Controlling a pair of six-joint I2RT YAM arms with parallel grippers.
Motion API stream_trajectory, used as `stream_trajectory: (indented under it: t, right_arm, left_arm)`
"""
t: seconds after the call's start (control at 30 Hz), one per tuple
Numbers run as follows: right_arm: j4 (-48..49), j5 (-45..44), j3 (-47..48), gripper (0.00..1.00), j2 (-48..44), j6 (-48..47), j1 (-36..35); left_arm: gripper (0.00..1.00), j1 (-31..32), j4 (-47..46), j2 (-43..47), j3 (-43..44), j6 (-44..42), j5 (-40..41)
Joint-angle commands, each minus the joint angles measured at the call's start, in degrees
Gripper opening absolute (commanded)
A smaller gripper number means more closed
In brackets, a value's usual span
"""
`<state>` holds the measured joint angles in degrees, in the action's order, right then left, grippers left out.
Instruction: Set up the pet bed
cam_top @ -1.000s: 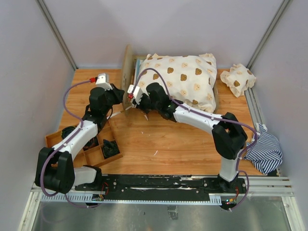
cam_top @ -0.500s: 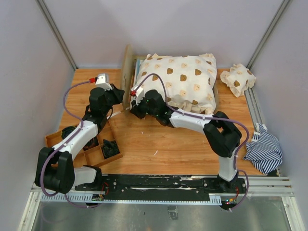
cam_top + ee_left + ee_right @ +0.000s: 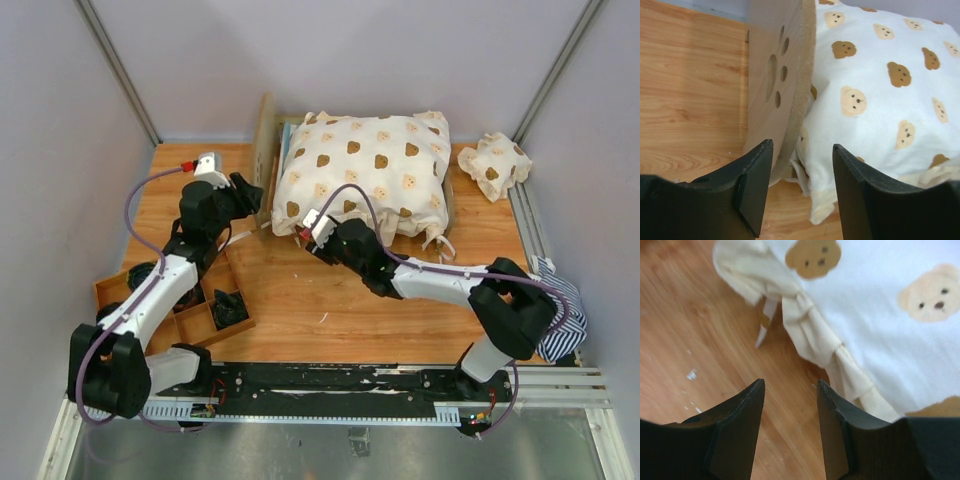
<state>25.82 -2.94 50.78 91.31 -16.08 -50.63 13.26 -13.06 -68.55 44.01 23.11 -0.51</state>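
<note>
Light plywood pet bed (image 3: 266,135), paw-cutout headboard (image 3: 772,75), stands far-centre under a cream bear-print cover (image 3: 370,170). Both the left gripper (image 3: 801,147) and right gripper (image 3: 790,382) stand parted, empty. Frame appears light and stiff: grip the headboard edge.

The pet bed (image 3: 266,145) stands at the far side of the table (image 3: 330,300), its headboard upright on the left; a cream bear-print cover (image 3: 370,170) is heaped over it; the left gripper (image 3: 252,195) sits just beside the headboard's near end; the right gripper (image 3: 308,233) is at the cover's near left corner; a matching pillow (image 3: 494,165) lies far right; a striped cloth (image 3: 565,330) lies partly under the right elbow; a wooden tray (image 3: 108,287) sits near left.
</note>
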Motion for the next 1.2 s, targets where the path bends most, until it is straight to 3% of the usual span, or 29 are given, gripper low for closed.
stream_trajectory:
  t: [0.0,0.1,0.3,0.57,0.63,0.77,0.8,1.03,1.17]
  right_arm:
    - [10.12,-7.48,-5.61,0.50,1.40,-17.17,-0.36]
    - [17.36,-8.48,-7.38,0.56,3.24,-25.39,-0.21]
    - [26.97,-10.57,-10.39,0.60,7.34,-39.10,0.76]
    - [34.89,-15.14,-9.73,0.59,15.07,-50.97,1.64]
    - [37.84,-16.97,-9.21,0.49,16.54,-52.45,1.95]
    - [39.12,-15.12,-10.46,0.07,15.70,-52.60,2.03]
    - [39.17,-14.54,-10.98,0.01,15.17,-51.97,2.03]
    - [35.72,-7.69,-15.01,0.00,8.52,-45.75,2.75]
    - [33.46,-4.23,-16.26,0.00,5.14,-42.96,3.15]
  left_arm:
    - [0.56,0.53,5.87,6.18,0.55,1.52,-3.07]
    - [0.59,0.54,8.81,9.26,-2.07,3.17,-6.07]
    - [0.66,1.95,3.86,14.35,-10.65,8.46,-15.71]
    - [0.73,7.09,-4.24,12.08,-16.32,11.83,-15.36]
    - [0.73,7.60,-6.84,11.16,-17.40,12.33,-14.15]
    - [0.72,7.99,-11.26,8.10,-18.37,12.32,-10.12]
    - [0.71,7.98,-11.92,6.96,-18.38,12.24,-9.16]
    - [0.68,9.22,-17.94,-0.45,-18.16,12.60,-6.61]
    - [0.60,10.41,-19.60,-2.63,-17.97,12.25,-4.15]
